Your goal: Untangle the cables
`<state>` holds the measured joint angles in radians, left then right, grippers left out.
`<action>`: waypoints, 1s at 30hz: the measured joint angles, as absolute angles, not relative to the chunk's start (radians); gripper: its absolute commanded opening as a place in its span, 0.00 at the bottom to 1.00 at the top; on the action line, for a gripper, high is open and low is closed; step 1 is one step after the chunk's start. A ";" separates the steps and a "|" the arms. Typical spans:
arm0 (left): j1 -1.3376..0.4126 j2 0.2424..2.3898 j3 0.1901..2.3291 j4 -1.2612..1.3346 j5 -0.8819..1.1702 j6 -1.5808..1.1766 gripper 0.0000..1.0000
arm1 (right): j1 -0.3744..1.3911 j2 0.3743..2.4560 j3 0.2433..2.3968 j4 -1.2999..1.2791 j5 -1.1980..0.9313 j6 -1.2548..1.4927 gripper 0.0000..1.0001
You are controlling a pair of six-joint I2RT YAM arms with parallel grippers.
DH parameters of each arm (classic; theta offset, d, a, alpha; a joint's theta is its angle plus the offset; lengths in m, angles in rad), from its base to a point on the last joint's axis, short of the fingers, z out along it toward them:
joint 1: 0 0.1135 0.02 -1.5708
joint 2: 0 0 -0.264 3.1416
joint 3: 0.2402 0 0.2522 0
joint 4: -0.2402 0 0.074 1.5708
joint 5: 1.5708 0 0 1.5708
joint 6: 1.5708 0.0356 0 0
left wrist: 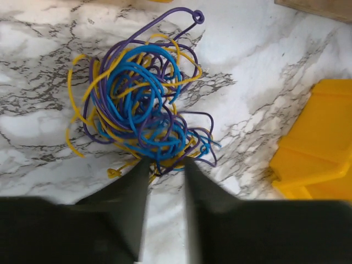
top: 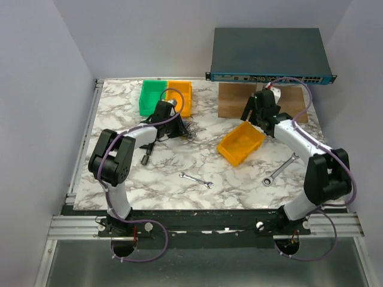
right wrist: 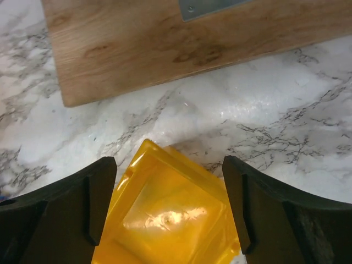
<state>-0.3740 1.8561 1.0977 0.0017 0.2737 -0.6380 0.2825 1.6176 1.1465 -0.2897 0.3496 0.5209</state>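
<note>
Cables [left wrist: 137,104] — thin blue, yellow and purple wires — lie in one loose nest on the marble table [left wrist: 286,49], left of centre. They look light, limp and springy. A tug would likely drag the whole nest along, so a free outer loop or a loose end seems the best place to take hold. Left arm reaches forward and low, with the left gripper [left wrist: 165,163] pointing at the nest's near edge. Its jaws are close together but apart, bare table between them — nothing clearly pinched. Right arm stretches over the yellow bin [right wrist: 165,220], with the right gripper [right wrist: 169,168] spread wide and holding nothing.
</note>
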 measured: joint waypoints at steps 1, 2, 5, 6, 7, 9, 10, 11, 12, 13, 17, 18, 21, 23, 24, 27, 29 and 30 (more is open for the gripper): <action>-0.374 1.856 1.101 0.001 0.280 -0.639 0.05 | 0.282 1.595 1.145 -0.288 0.338 0.496 0.88; -0.374 1.856 1.104 -0.001 0.286 -0.635 0.00 | 0.283 1.565 1.137 -0.289 0.323 0.473 0.88; -0.373 1.856 1.108 0.003 0.317 -0.632 0.00 | 0.284 1.435 1.085 -0.281 0.240 0.416 0.88; -0.373 1.855 1.106 0.007 0.332 -0.629 0.00 | 0.285 1.387 1.063 -0.276 0.197 0.402 0.88; -0.374 1.853 1.101 0.017 0.342 -0.627 0.00 | 0.286 1.344 1.043 -0.265 0.149 0.391 0.88; -0.381 1.826 1.067 0.051 0.363 -0.618 0.00 | 0.290 1.279 1.005 -0.230 0.032 0.382 0.88; -0.384 1.811 1.051 0.059 0.372 -0.614 0.00 | 0.297 1.258 0.984 -0.205 -0.042 0.380 0.88; -0.395 1.779 1.023 0.070 0.379 -0.607 0.00 | 0.309 1.256 0.976 -0.195 -0.072 0.380 0.88; -0.401 1.758 1.008 0.074 0.384 -0.601 0.00 | 0.326 1.258 0.962 -0.175 -0.114 0.381 0.88; -0.413 1.728 0.988 0.090 0.390 -0.593 0.00 | 0.349 1.269 0.949 -0.164 -0.146 0.383 0.88; -0.442 1.594 0.894 0.179 0.430 -0.572 0.00 | 0.495 1.348 0.926 -0.146 -0.193 0.395 0.86; -0.444 1.563 0.872 0.206 0.444 -0.569 0.00 | 0.530 1.368 0.922 -0.136 -0.193 0.402 0.86; -0.445 1.490 0.810 0.298 0.476 -0.565 0.00 | 0.601 1.401 0.889 -0.070 -0.199 0.426 0.84; -0.445 1.458 0.776 0.349 0.495 -0.565 0.00 | 0.608 1.400 0.843 0.002 -0.202 0.445 0.83; -0.445 1.450 0.767 0.368 0.503 -0.565 0.00 | 0.607 1.399 0.820 0.040 -0.205 0.453 0.82; -0.445 1.438 0.737 0.444 0.555 -0.570 0.00 | 0.604 1.399 0.760 0.156 -0.232 0.461 0.77; -0.446 1.438 0.732 0.477 0.588 -0.580 0.00 | 0.603 1.399 0.735 0.219 -0.254 0.458 0.74; -0.446 1.438 0.730 0.498 0.609 -0.587 0.00 | 0.603 1.399 0.727 0.250 -0.264 0.455 0.71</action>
